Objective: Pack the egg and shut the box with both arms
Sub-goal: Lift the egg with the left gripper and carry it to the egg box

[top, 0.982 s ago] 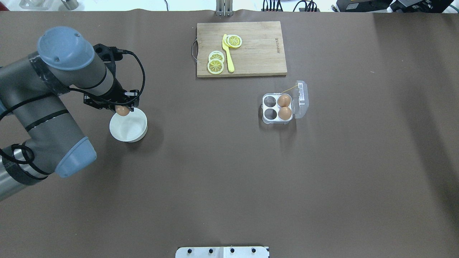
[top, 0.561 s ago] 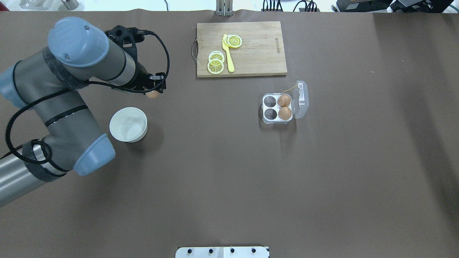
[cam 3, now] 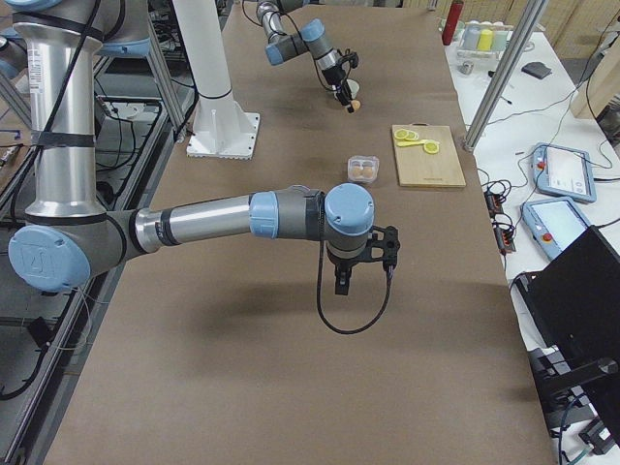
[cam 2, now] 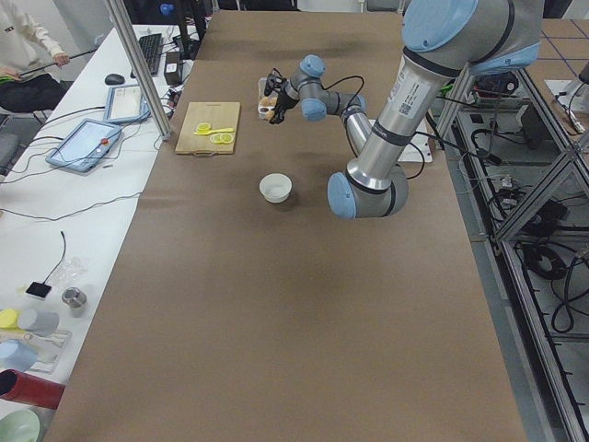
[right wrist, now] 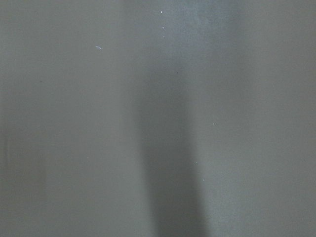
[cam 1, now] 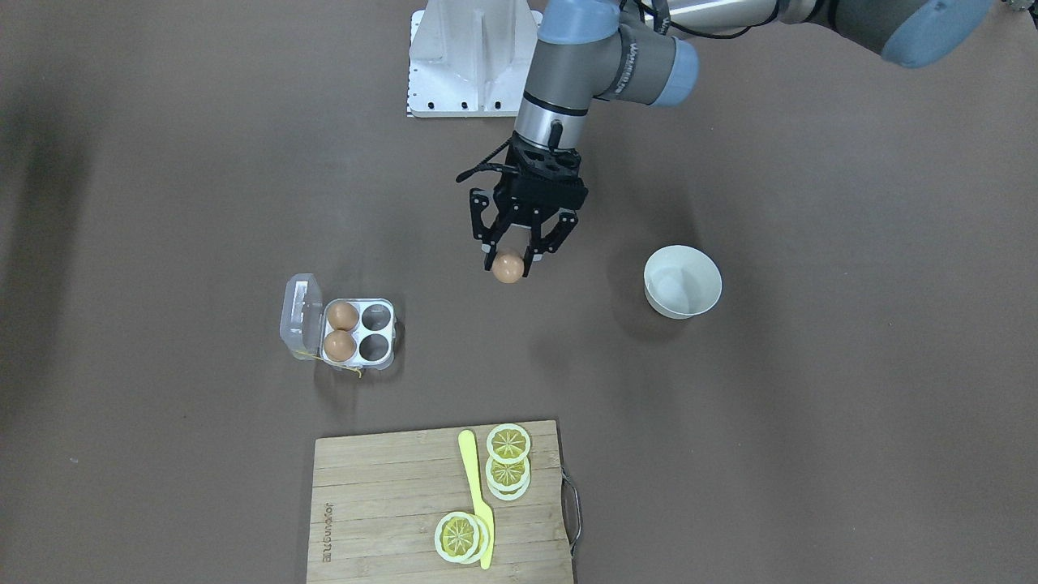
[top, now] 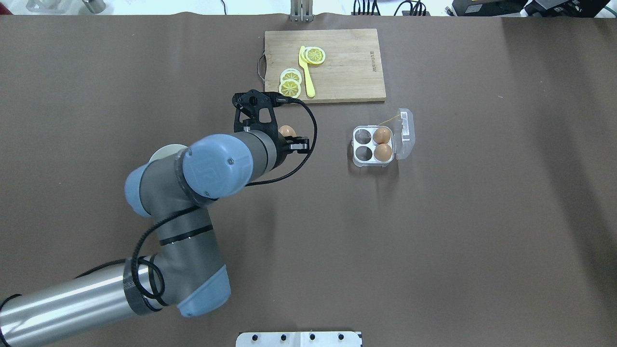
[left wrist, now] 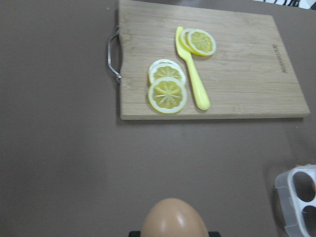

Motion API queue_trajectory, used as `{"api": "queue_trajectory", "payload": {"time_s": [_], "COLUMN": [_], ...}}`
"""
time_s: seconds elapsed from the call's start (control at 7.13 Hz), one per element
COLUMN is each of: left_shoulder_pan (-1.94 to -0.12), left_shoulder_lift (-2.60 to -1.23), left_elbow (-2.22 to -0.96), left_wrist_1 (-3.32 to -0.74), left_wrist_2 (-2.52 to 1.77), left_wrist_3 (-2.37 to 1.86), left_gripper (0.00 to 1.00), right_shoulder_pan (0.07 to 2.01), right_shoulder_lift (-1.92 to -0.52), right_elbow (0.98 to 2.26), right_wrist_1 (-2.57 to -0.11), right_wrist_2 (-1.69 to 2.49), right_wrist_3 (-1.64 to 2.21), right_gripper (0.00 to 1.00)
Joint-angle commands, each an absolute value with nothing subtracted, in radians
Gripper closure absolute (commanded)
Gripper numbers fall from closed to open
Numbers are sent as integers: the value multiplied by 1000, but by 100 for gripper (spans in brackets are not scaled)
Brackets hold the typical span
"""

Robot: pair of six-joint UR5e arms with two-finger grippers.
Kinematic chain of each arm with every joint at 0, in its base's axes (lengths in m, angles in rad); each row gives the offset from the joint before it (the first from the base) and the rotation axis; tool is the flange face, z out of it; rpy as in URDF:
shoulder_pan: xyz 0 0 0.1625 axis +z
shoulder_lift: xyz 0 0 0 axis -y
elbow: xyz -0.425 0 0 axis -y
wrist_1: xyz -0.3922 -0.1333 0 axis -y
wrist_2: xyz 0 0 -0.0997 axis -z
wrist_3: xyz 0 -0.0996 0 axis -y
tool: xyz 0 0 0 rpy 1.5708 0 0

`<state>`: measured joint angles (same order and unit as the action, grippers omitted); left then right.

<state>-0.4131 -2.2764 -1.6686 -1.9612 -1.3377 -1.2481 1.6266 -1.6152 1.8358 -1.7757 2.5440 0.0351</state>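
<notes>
My left gripper is shut on an orange-brown egg and holds it above the table, between the white bowl and the box. The egg also shows in the overhead view and at the bottom of the left wrist view. The clear box stands open, its lid folded out to the right. Two eggs fill its right cells; the two left cells are empty. My right gripper hangs over bare table, seen only from the side; I cannot tell its state.
The white bowl stands empty on the robot's left. A wooden cutting board with lemon slices and a yellow knife lies beyond the box. A white fixed stand is at the robot's base.
My left arm has lifted the egg out of the bowl and carried it to the right, toward the box. The box and its eggs have not moved.
</notes>
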Motion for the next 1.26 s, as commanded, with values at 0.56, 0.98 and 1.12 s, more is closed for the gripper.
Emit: {"api": "queue_trajectory", "payload": {"time_s": [0.56, 0.98, 1.12], "left_shoulder_pan": [-308, -311, -313], "left_shoulder_lift": [-2649, -2672, -2675], "left_elbow": [-1151, -1037, -1032], "left_wrist_1": [-2063, -2123, -2126], "left_wrist_2": [-1025, -997, -997], "left_wrist_3": [-1292, -1287, -1289], "left_gripper": [100, 100, 100], "right_shoulder_pan": [1583, 1582, 1582], "right_shoulder_lift": [-1612, -1606, -1605], "right_elbow": [1829, 1829, 1829], "right_wrist_1": [-1776, -1778, -1773], "right_wrist_2": [2543, 2543, 2545], "right_wrist_3": [35, 41, 69], "right_gripper": [0, 0, 0]}}
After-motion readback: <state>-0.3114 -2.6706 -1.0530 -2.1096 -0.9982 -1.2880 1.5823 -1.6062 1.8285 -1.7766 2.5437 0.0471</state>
